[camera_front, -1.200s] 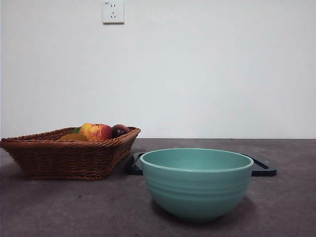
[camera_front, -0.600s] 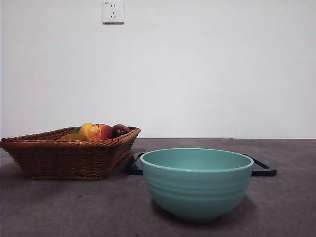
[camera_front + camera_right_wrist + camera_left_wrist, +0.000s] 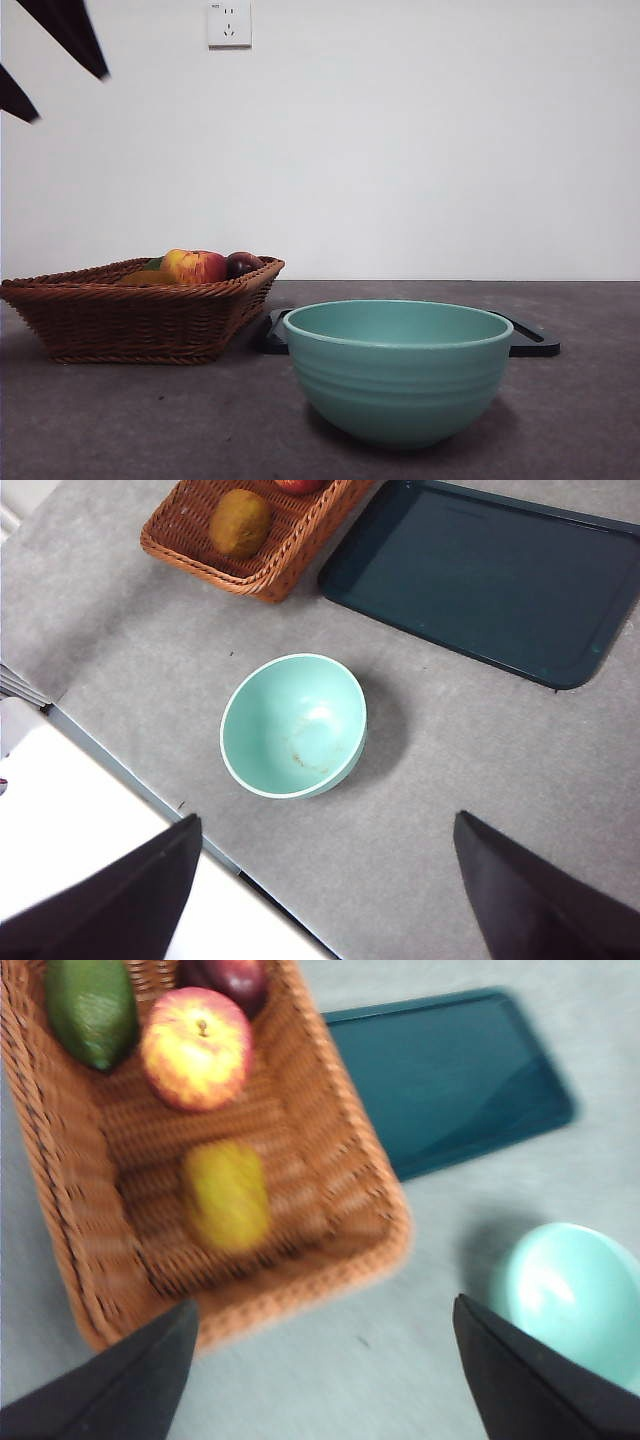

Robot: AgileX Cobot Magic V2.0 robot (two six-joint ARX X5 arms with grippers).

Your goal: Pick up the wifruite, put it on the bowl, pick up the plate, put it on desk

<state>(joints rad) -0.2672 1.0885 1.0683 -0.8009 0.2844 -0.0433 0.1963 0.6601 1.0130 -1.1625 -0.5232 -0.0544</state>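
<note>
Front view: left gripper enters at upper left, jaws spread wide and empty, above the basket holding the wifruite.

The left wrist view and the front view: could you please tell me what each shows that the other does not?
Only the left wrist view shows the wifruite lying in the wicker basket, most of a green fruit and the tray's whole face. Only the front view shows the wall socket and two black arm tips at the top corner. Both show the basket, the apple, the dark fruit, the black tray and the bowl.
</note>
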